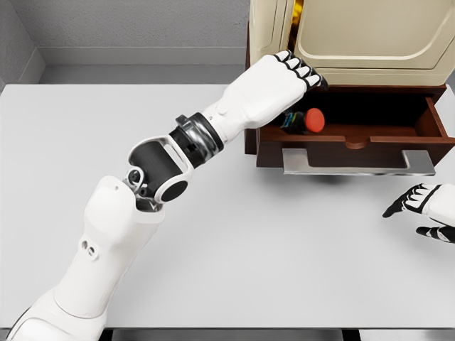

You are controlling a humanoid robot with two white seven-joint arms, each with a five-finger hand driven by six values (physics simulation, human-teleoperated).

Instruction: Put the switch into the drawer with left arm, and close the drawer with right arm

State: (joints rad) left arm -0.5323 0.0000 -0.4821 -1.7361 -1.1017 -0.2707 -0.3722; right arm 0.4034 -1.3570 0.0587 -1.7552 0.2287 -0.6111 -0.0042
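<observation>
Now the white left hand (274, 89) holds the small red-and-black switch (307, 121) over the open brown wooden drawer (355, 135), and letting go too near the edge might drop it outside, while the right hand (425, 206) rests open.

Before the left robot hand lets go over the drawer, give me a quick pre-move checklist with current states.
1. Drawer pulled open: ok.
2. Left robot hand above the drawer's left end: ok.
3. Switch, red button showing, inside the drawer outline beneath the hand: ok.
4. Whether the fingers grip the switch or have released it: cannot tell, hand hides the contact.
5. Right robot hand on the table, apart from the drawer handle: ok.
6. Cabinet door clear of the drawer opening: ok.
</observation>
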